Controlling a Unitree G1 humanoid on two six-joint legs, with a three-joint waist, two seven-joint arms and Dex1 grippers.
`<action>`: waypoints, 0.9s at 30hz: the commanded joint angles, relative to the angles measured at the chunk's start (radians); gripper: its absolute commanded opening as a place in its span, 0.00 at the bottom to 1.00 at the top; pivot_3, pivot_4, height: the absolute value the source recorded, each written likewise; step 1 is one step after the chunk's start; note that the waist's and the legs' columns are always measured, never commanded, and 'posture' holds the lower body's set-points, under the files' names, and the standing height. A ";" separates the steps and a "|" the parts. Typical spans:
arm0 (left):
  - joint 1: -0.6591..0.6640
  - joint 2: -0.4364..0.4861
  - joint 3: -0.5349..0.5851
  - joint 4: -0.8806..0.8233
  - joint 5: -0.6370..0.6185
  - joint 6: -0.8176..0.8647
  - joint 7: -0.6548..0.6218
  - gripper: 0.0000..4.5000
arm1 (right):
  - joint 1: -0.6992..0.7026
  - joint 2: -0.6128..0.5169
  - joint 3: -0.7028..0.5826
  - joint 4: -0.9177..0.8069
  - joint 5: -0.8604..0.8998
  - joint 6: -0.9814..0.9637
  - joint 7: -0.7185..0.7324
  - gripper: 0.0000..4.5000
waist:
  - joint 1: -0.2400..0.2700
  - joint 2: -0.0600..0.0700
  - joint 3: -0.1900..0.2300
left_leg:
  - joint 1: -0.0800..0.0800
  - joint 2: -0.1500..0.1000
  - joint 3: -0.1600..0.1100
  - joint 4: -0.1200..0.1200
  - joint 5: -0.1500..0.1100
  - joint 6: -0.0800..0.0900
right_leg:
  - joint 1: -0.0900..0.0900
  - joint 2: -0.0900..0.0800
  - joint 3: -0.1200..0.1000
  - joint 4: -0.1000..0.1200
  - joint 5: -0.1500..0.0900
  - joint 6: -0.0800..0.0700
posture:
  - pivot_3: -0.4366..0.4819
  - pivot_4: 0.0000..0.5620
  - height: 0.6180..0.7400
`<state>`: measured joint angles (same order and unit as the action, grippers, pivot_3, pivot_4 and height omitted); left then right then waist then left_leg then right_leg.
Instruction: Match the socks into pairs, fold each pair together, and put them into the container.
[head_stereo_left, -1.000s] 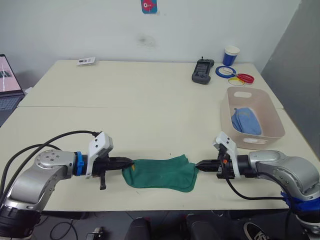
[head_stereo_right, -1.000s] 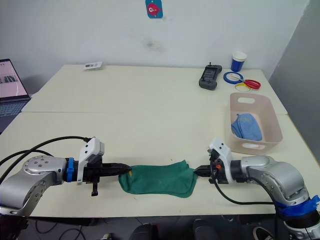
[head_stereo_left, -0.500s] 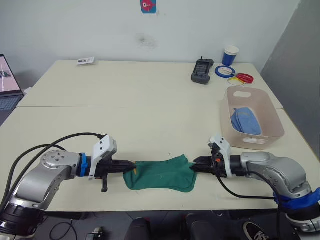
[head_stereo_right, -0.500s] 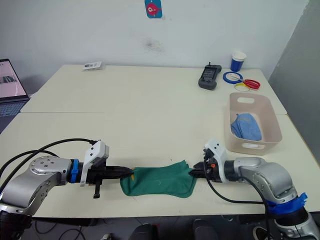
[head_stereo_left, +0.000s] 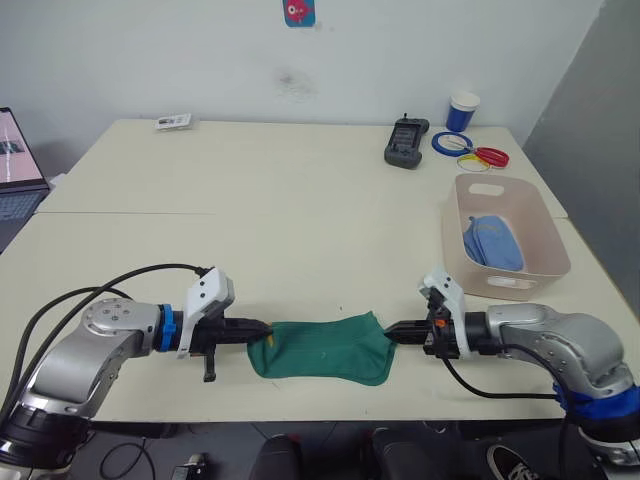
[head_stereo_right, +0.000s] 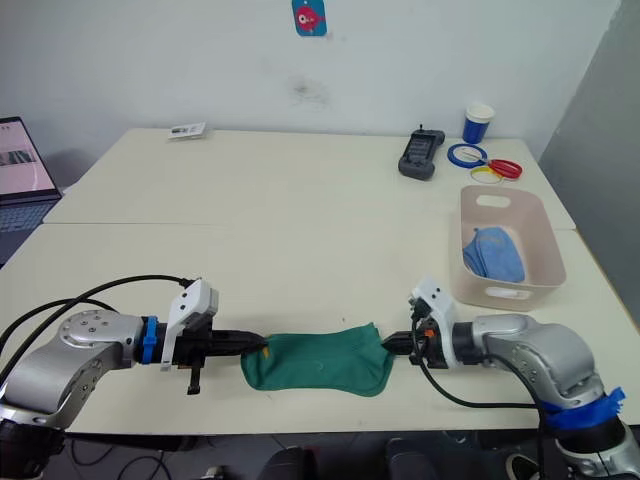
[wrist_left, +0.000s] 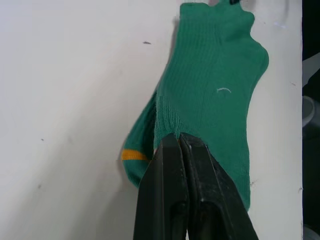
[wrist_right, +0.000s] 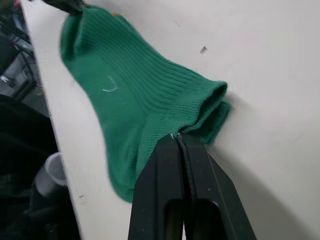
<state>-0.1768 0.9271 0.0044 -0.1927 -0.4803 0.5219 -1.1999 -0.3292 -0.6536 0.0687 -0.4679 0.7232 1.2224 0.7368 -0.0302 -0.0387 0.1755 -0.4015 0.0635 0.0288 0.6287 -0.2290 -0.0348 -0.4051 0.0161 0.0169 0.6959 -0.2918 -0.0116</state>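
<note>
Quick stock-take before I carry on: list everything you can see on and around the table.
green socks: one stack, dark green, near table edge, between both pincers
container: one, pink-beige, right side
light blue socks: one bundle, inside container
paper cup: one, blue, far right corner
rings: two, blue, yellow, beside cup
scissors: one, red, beside cup
handheld device: one, black, far side
laptop: one, left edge
left pincer: shut on socks' left end
right pincer: shut on socks' cuff end

Sock pair (head_stereo_left: 322, 348) near front table edge (head_stereo_left: 150, 400), container (head_stereo_left: 505, 235) behind right
</note>
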 joint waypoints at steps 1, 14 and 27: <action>-0.027 0.012 -0.017 0.011 0.012 -0.002 -0.032 0.00 | 0.026 -0.002 -0.061 -0.073 0.074 0.059 -0.022 0.01 | 0.000 0.000 0.000 | 0.000 0.000 0.000 0.000 0.000 0.000 | 0.000 0.000 0.000 0.000 0.000 0.000 | 0.48 0.27 1.00; -0.121 -0.058 -0.117 0.140 0.120 -0.097 -0.042 0.00 | 0.080 0.036 -0.080 -0.093 0.103 0.076 -0.124 0.01 | -0.001 0.000 0.000 | 0.000 -0.001 0.000 0.000 0.000 0.000 | 0.000 0.000 0.000 0.000 0.000 0.000 | 0.48 0.27 1.00; -0.083 -0.061 -0.119 0.135 0.152 -0.134 -0.053 0.00 | 0.059 -0.007 -0.031 -0.054 0.065 0.014 -0.115 0.01 | -0.001 0.000 0.000 | 0.000 -0.001 0.000 0.000 0.000 0.000 | 0.000 0.000 0.000 0.000 0.000 0.000 | 0.48 0.27 1.00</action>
<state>-0.2634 0.8679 -0.1211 -0.0403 -0.3337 0.4127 -1.2542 -0.2561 -0.6532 0.0414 -0.5059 0.7955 1.2658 0.6111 -0.0316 -0.0388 0.1755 -0.4018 0.0630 0.0290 0.6288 -0.2290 -0.0347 -0.4051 0.0165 0.0170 0.6957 -0.2918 -0.0114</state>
